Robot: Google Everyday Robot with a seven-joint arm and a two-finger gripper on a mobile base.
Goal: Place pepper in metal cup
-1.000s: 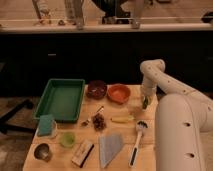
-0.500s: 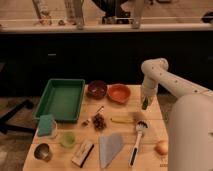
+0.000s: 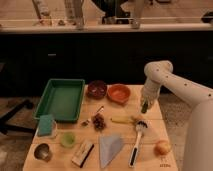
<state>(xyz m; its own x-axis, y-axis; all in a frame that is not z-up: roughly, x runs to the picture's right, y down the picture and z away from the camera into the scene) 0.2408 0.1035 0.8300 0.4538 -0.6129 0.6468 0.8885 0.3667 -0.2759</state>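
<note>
My gripper (image 3: 144, 106) hangs over the right edge of the wooden table (image 3: 155, 132), just right of the orange bowl. A small dark-green pepper (image 3: 144, 107) sticks out below the fingers, held above the table. The metal cup (image 3: 42, 151) stands at the front left corner, far from the gripper, beside the light-green plastic cup (image 3: 67, 139).
A green tray (image 3: 62, 97) lies back left, a dark-brown bowl (image 3: 97, 89) and an orange bowl (image 3: 119, 93) at the back. A thin yellow item (image 3: 122, 120), a white brush (image 3: 137, 140), an onion (image 3: 162, 147), a grey cloth (image 3: 110, 147), a white block (image 3: 83, 152) and a blue sponge (image 3: 46, 125) lie around.
The arm's big white forearm has drawn back to the right, uncovering the front right of the table. The gripper has risen slightly by the orange bowl.
</note>
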